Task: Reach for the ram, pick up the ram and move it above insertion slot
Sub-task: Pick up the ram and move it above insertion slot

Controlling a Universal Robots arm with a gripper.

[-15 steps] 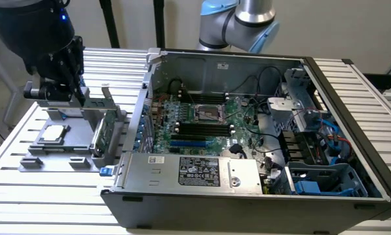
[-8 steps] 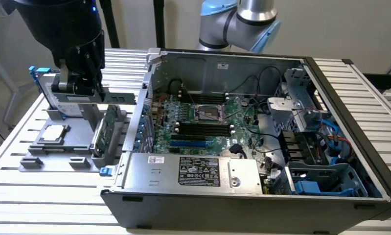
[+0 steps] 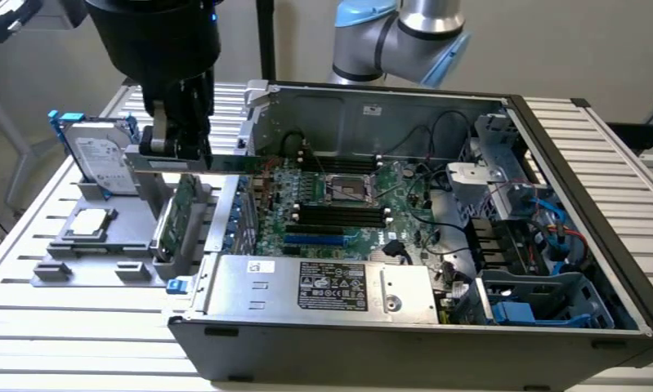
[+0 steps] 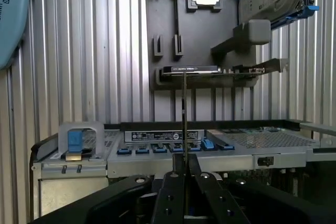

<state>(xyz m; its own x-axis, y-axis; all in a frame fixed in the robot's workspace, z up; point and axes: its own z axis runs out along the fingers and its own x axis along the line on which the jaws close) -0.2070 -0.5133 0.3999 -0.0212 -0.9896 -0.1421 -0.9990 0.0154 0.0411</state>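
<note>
The ram (image 3: 242, 164) is a thin green stick held level in the air, with my gripper (image 3: 180, 157) shut on the middle of it. It hangs above the left wall of the open computer case (image 3: 413, 343), between the grey holder (image 3: 97, 245) and the motherboard (image 3: 337, 196). The black insertion slots (image 3: 332, 215) lie lower and further toward the exterior view's right. In the wrist view the ram (image 4: 185, 114) appears edge-on as a thin line running out from between my gripper's (image 4: 185, 176) fingers.
On the grey holder stand a silver hard drive (image 3: 97, 151), a square processor (image 3: 90, 221) and a taller green card (image 3: 179, 214). Inside the case are a power supply (image 3: 320, 286), cables and a drive cage (image 3: 534, 302). Slatted table all round.
</note>
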